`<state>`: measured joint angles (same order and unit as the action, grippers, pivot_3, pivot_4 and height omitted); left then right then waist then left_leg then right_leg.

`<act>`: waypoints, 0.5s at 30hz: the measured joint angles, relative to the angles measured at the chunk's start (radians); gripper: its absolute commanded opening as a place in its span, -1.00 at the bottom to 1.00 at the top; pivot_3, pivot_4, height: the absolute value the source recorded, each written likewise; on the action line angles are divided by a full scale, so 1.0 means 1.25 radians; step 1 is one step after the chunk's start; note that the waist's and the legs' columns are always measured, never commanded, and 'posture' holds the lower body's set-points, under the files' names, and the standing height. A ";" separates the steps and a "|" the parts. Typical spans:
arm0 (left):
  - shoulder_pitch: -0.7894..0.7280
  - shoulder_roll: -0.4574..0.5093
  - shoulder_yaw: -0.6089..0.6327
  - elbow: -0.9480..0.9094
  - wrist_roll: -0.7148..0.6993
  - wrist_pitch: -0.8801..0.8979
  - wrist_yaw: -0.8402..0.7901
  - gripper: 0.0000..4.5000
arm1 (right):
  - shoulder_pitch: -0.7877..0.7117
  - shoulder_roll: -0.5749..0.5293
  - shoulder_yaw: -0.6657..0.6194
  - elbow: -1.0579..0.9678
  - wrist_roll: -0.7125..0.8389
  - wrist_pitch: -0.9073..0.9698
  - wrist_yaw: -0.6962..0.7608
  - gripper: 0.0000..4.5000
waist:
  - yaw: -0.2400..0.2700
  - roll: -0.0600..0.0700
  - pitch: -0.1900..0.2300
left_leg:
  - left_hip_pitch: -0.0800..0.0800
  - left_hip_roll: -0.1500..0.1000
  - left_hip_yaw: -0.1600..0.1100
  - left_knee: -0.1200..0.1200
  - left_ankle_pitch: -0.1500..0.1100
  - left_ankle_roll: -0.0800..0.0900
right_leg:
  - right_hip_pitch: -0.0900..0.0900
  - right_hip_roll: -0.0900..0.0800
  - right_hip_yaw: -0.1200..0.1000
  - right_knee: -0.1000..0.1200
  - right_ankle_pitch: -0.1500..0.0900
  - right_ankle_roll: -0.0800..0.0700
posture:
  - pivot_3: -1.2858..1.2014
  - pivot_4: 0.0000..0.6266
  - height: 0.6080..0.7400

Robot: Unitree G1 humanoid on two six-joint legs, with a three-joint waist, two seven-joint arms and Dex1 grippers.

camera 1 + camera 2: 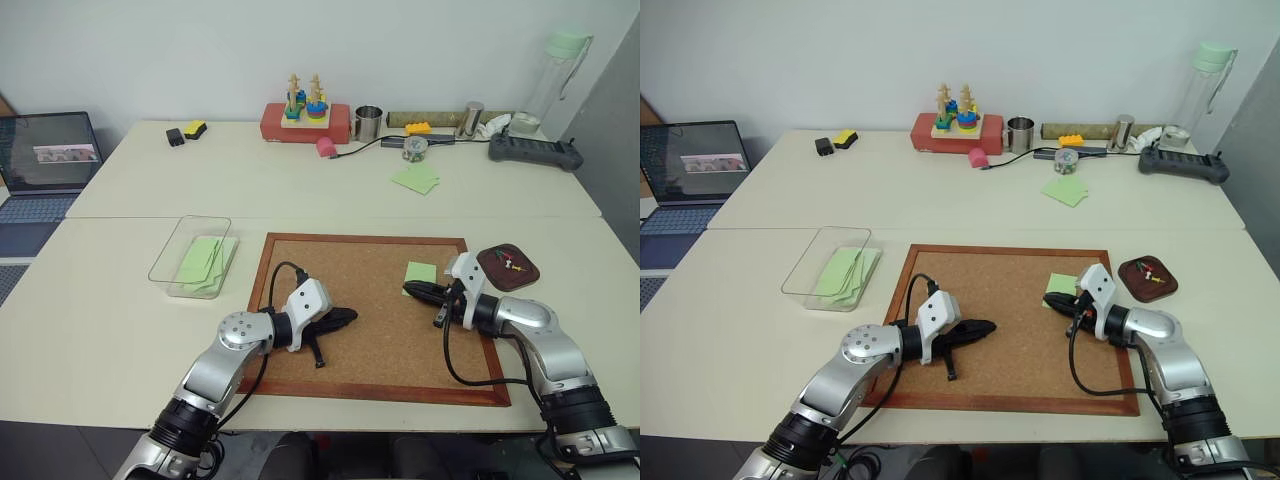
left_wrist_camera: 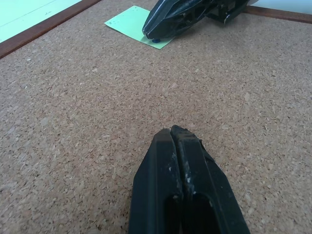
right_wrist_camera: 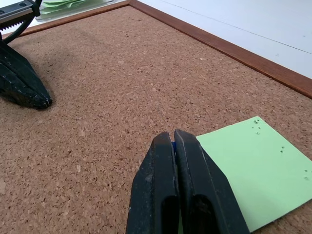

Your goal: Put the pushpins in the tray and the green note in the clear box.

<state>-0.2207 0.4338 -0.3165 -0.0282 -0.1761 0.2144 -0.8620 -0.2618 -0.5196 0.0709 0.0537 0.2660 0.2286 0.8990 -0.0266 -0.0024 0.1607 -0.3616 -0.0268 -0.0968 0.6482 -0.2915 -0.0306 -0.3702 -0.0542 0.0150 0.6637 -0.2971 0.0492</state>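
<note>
the note (image 1: 421,271) lies flat on the corkboard (image 1: 380,350), near its far right part, with pin holes showing near one edge in the right wrist view. the right gripper (image 3: 174,137) sits at the note's near-left edge, its two fingers pressed together right over that edge; a speck of blue shows between the tips, which looks like a pin (image 2: 154,41) head pinched there, though it is too small to be sure. the tray (image 1: 508,267) stands just off the board's right frame, near that gripper, with a few pushpins (image 1: 513,264) already in it. the box (image 1: 193,256) stands off the board's left edge, well apart from the note, with green sheets inside.

step in hand, as i judge it: pulling the last pin out of the note. next move calls for a straight lift so the paper does not drag along or tear, then a short swing right to the tray and letting go. after that the note needs carrying across the board to the box.

the left gripper (image 2: 171,131) rests on bare cork at the board's middle-left, fingers pressed together, holding nothing.
</note>
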 measured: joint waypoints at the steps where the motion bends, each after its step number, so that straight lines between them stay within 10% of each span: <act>1: 0.001 0.000 0.001 0.000 0.000 0.000 0.000 -1.00 | -0.002 -0.006 0.000 -0.023 0.001 0.000 0.007 -0.99 | 0.000 0.000 0.000 | 0.000 0.000 0.000 0.000 0.000 0.000 | 0.000 0.000 0.000 0.000 0.000 0.000 | 0.03 -0.52 1.00; 10: -0.005 -0.005 0.007 -0.003 -0.008 0.016 0.002 -1.00 | -0.049 -0.042 0.000 -0.140 0.022 -0.001 0.039 -0.99 | 0.000 -0.002 -0.002 | 0.000 0.000 -0.001 0.000 0.000 0.000 | 0.000 0.000 0.000 0.000 0.000 0.000 | 0.03 -0.52 1.00; 15: 0.000 0.011 0.088 -0.084 -0.142 0.197 -0.006 -0.59 | -0.055 -0.083 0.025 -0.164 -0.025 -0.059 0.063 -1.00 | -0.005 -0.005 0.002 | -0.002 0.002 -0.001 0.000 0.000 0.000 | -0.003 0.000 0.000 0.001 0.000 0.000 | 0.03 -0.52 1.00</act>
<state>-0.2211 0.4476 -0.2069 -0.1333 -0.3535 0.4602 -0.8691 -0.3306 -0.6232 0.1020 -0.1518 0.2353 0.1544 0.9775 -0.0331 -0.0084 0.1638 -0.3642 -0.0247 -0.0981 0.6482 -0.2915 -0.0307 -0.3738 -0.0541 0.0146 0.6649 -0.2971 0.0492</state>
